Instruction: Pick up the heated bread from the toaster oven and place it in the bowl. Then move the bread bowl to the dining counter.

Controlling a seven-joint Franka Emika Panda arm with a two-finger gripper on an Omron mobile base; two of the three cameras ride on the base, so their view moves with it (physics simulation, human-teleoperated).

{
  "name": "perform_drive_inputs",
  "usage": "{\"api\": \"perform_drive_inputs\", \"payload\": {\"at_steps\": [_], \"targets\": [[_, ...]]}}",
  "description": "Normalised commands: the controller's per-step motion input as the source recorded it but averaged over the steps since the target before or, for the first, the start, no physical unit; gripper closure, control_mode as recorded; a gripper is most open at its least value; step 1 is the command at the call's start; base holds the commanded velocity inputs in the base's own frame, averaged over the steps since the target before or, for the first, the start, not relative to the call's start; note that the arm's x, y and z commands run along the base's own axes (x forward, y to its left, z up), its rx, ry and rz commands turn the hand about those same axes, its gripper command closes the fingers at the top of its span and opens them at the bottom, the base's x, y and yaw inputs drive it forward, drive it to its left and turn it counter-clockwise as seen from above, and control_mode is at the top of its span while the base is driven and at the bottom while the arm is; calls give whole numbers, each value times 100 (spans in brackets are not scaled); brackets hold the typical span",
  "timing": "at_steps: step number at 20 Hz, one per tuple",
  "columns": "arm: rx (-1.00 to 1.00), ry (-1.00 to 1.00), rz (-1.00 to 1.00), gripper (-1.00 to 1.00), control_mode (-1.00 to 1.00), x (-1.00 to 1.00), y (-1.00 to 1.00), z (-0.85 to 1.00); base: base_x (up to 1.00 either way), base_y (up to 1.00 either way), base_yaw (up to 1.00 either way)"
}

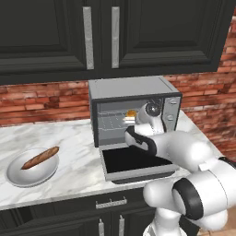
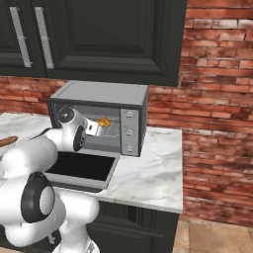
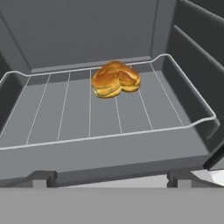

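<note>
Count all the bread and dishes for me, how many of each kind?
Round bread in the toaster oven: 1
Long baguette: 1
Bowl: 1
Total: 3

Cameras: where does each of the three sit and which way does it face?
Left base view: behind the arm's left, facing the toaster oven, bowl and baguette; arm at lower right.
Right base view: behind its right, same oven; arm at lower left.
Hand view: looks along the open tool into the oven at the heated bread on the wire rack.
All three share the bread.
</note>
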Motion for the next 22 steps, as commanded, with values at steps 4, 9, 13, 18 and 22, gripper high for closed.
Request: {"api": "perform_drive_inputs", "payload": {"at_steps": [4, 9, 13, 18, 22], "targets": [[2, 0, -4, -100, -100, 25, 0, -24, 0, 0, 0], [1, 0, -4, -100, -100, 26, 0, -24, 0, 0, 0], [1, 0, -4, -100, -100, 26, 0, -15, 0, 0, 0], [0, 4, -3, -100, -100, 20, 1, -1, 0, 0, 0], [0, 12, -1, -100, -100, -2, 0, 0, 0, 0, 0]]}}
